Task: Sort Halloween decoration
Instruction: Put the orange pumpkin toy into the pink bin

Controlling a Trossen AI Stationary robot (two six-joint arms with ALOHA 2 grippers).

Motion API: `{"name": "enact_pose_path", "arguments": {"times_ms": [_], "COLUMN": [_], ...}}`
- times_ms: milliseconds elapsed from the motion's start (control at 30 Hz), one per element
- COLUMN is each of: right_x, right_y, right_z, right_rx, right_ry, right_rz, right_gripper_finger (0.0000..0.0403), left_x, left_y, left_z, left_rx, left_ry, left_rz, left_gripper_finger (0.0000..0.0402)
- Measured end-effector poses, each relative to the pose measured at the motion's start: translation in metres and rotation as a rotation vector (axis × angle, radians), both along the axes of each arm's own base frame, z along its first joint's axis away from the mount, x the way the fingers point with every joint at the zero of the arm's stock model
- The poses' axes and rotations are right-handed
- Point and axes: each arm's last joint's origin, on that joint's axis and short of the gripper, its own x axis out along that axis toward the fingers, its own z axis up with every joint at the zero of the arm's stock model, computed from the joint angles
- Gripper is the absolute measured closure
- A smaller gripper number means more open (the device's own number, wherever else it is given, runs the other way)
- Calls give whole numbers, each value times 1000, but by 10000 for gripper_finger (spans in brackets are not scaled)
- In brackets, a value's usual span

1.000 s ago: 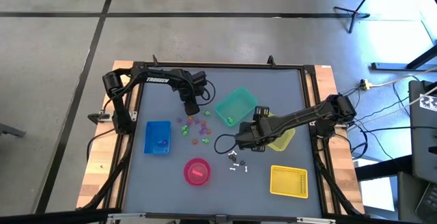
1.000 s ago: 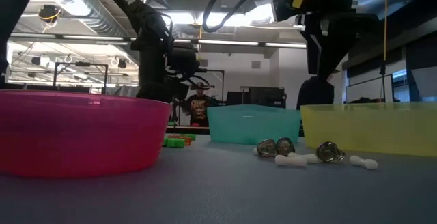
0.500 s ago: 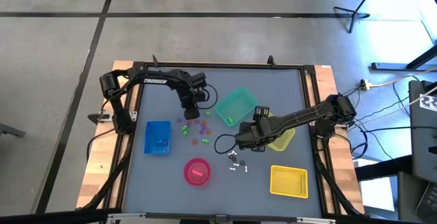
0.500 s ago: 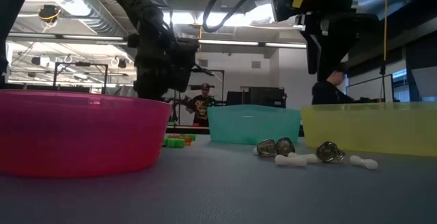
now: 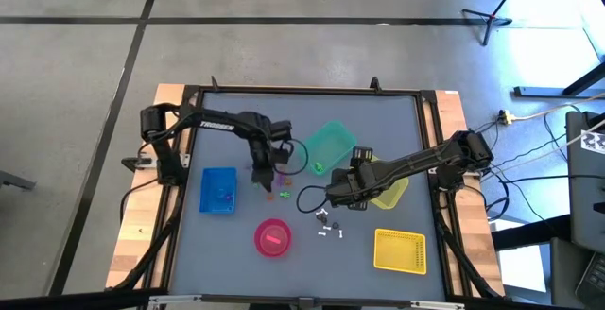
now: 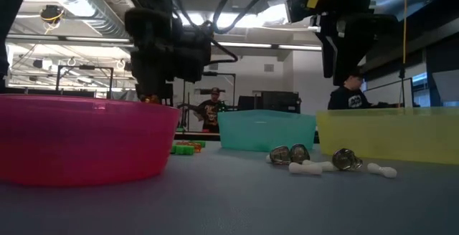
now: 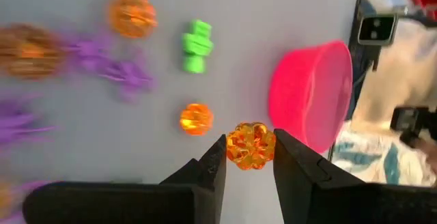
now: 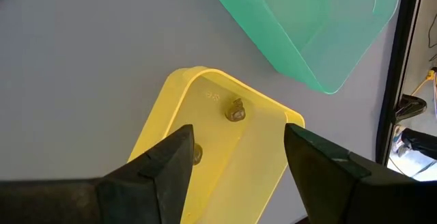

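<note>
The Halloween decoration is a scatter of tiny purple, orange and green trinkets [image 5: 276,185] lying mid-table, with dark grey and white ones [image 5: 327,223] nearer the front. My left gripper [image 5: 266,176] hangs over the coloured scatter, shut on an orange pumpkin-like trinket [image 7: 250,146]. My right gripper [image 5: 330,195] stands open above a yellow bin [image 8: 205,156] that holds two dark trinkets [image 8: 235,111]. My left gripper pinches the orange trinket by its two opposite sides [image 7: 233,149] between the free ends of its two fingers. The fingers slant down from the table's far side. The trinket is lifted clear of the table, above the loose ones.
A pink bowl [image 5: 272,237] stands near the front, a blue bin [image 5: 218,190] at the left, a green bin [image 5: 326,147] at the middle back, and a second yellow bin [image 5: 400,250] at the front right. People show in the room behind the table.
My left gripper has swung toward the table's near edge, over the scatter and closer to the pink bowl, and its wrist has turned. It has stayed shut on the orange trinket, which is carried along clear of the table.
</note>
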Motion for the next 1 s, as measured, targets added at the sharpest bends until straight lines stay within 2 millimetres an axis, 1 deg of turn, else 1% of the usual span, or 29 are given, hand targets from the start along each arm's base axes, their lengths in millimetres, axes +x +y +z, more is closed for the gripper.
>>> {"name": "enact_pose_path", "arguments": {"times_ms": [233, 433, 600, 800, 1000], "right_x": [0, 0, 0, 0, 0], "right_y": [0, 0, 0, 0, 0], "right_z": [0, 0, 0, 0, 0], "right_rx": [0, 0, 0, 0, 0], "right_ry": [0, 0, 0, -1, 0], "right_rz": [0, 0, 0, 0, 0], "right_gripper_finger": [176, 176, 176, 176, 176], "left_x": [7, 10, 15, 20, 24], "left_y": [-41, -69, -89, -106, -115], "left_z": [0, 0, 1, 2, 4], "left_rx": [9, 17, 20, 22, 37], "left_ry": [7, 15, -19, -85, -115], "left_rz": [-118, -171, -208, -240, -230], "left_gripper_finger": [325, 325, 325, 325, 324]}}
